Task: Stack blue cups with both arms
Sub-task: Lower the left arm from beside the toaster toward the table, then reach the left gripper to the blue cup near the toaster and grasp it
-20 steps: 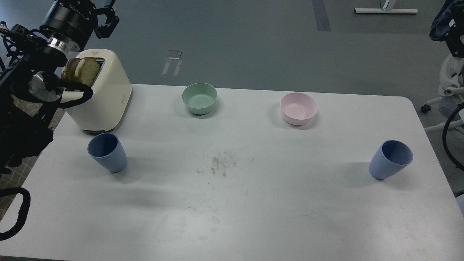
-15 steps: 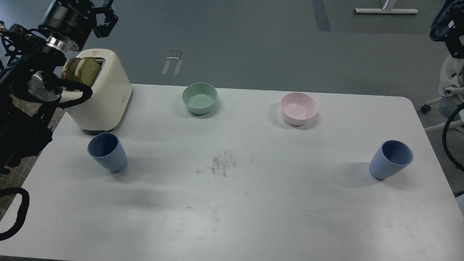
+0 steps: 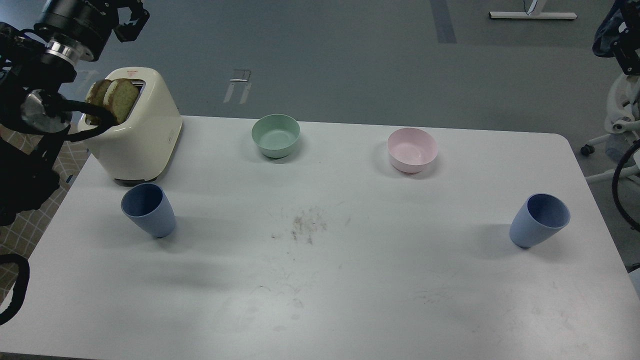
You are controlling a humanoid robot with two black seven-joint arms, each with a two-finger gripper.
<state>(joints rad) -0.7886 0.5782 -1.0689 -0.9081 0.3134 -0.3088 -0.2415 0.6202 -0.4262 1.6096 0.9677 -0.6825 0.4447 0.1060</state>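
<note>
Two blue cups stand upright on the white table (image 3: 320,280), far apart. One cup (image 3: 148,209) is at the left, in front of the toaster. The other cup (image 3: 539,220) is near the right edge. My left arm rises at the far left. Its gripper (image 3: 131,19) is high at the top edge, above and behind the toaster and well away from the left cup; its fingers are partly cut off and hold nothing that I can see. A dark part of my right arm (image 3: 625,50) shows at the top right edge, far from the right cup, with its fingers indistinct.
A cream toaster (image 3: 142,135) with two slices of bread stands at the back left. A mint-green bowl (image 3: 275,135) and a pink bowl (image 3: 412,149) sit along the back. Scuff marks show mid-table. A black cable loop (image 3: 620,185) hangs at the right edge.
</note>
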